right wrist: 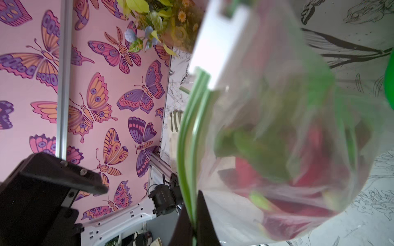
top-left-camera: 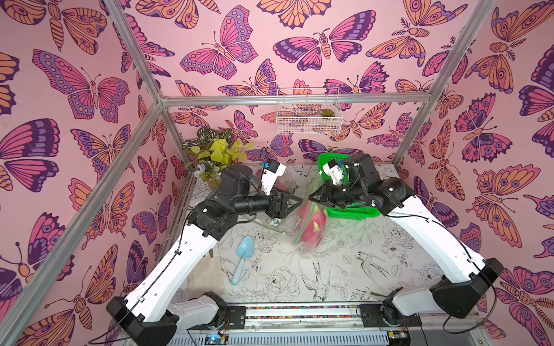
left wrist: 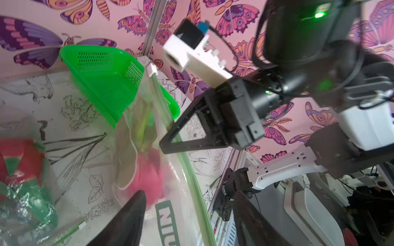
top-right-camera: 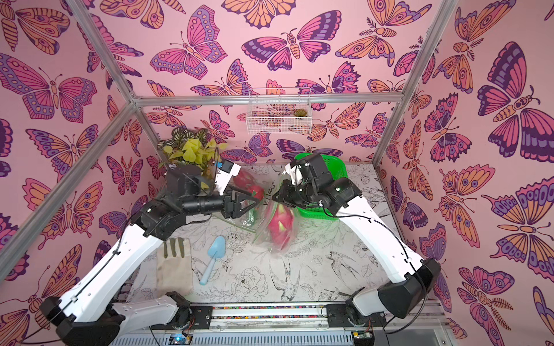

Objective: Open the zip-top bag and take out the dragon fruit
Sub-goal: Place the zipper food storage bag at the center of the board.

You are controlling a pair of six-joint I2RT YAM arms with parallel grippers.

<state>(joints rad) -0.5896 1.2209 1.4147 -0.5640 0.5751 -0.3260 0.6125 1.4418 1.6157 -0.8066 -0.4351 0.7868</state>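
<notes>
so the right gripper (top-left-camera: pixel 311 197) has its jaws clamped on the green zip strip of the zip-top bag (top-left-camera: pixel 308 227), and the bag just hangs from that pinch above the middle of the table (top-left-camera: pixel 299 284). makes sense imo: gripping the seal edge lets the weight of the fruit pull the plastic down and keeps the mouth on top. the white slider (right wrist: pixel 219 42) sits at one end of the strip in the right wrist view, though i can't tell how far the seal is actually parted.

a dragon fruit (top-left-camera: pixel 313 227) is inside the hanging bag, blurry, sagging to the bottom. more pink fruit (top-right-camera: pixel 248 185) lies toward the far edge of the table, behind the left arm.

the left gripper (top-left-camera: pixel 295 202) has its jaws spread and grasps nothing, moving just beside the bag top, probably lined up to grab the opposite lip. green basket (top-left-camera: pixel 344 185) waits behind the right arm near the far right corner.
</notes>
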